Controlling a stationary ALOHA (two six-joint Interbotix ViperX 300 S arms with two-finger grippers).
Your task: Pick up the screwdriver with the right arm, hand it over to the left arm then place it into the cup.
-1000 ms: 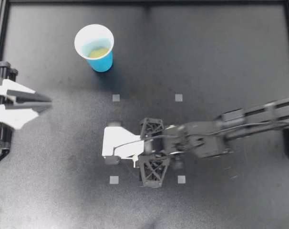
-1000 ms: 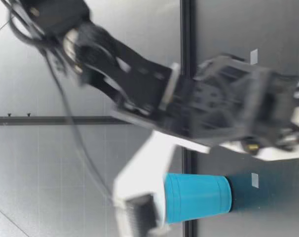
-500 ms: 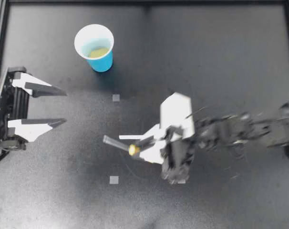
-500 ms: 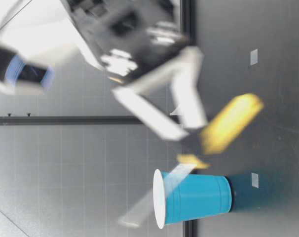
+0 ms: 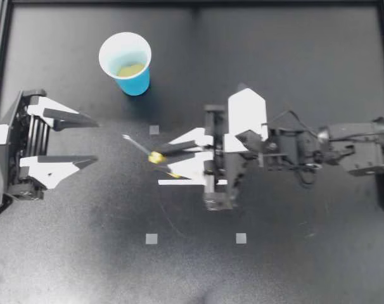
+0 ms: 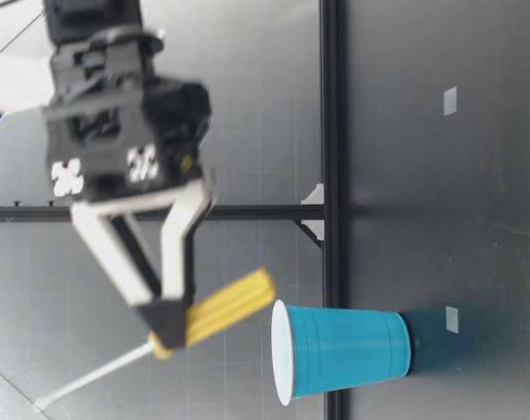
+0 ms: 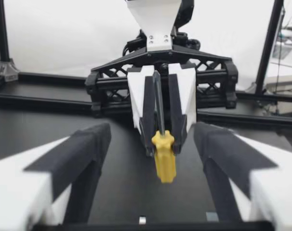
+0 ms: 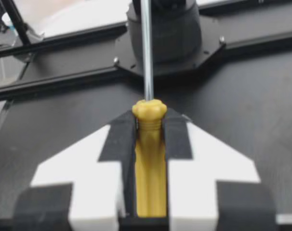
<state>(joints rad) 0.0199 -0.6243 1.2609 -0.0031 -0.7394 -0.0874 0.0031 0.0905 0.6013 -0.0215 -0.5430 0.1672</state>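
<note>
Your right gripper (image 5: pixel 164 164) clamps the screwdriver (image 5: pixel 155 156) by its yellow handle above mid-table, leaving the shaft pointing left, probably for your left gripper (image 5: pixel 96 140), its jaws wide apart, while the cup (image 5: pixel 136 82) stands far-left.

Black table (image 5: pixel 306 76); grey square markers (image 5: pixel 154 130)
</note>
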